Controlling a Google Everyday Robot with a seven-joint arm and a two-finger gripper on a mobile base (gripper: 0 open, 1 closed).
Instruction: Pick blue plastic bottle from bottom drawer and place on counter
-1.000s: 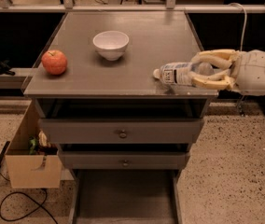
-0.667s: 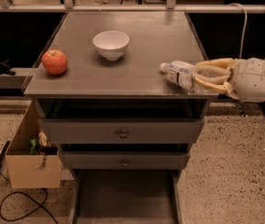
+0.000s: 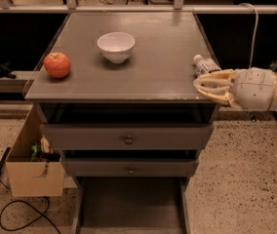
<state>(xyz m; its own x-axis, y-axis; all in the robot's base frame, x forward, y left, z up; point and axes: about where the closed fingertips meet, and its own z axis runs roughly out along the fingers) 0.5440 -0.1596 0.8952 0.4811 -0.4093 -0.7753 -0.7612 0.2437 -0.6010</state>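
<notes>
The blue plastic bottle (image 3: 205,65) lies on its side at the right edge of the counter (image 3: 148,67), white cap pointing back-left. My gripper (image 3: 212,85) hangs at the counter's front right corner, just in front of the bottle. Its pale fingers (image 3: 210,76) are curled and hold nothing; the far one lies against or just short of the bottle's body. The bottom drawer (image 3: 128,204) is pulled out at the foot of the cabinet, with only its bare grey floor showing.
A white bowl (image 3: 116,46) stands at the counter's middle back and a red apple (image 3: 57,65) at its left edge. Two upper drawers with round knobs (image 3: 128,140) are closed. A cardboard box (image 3: 31,172) and cables lie on the floor to the left.
The bottle, held between the fingers before, now lies on the counter nearer the right edge. The gripper has drawn back toward the front corner.
</notes>
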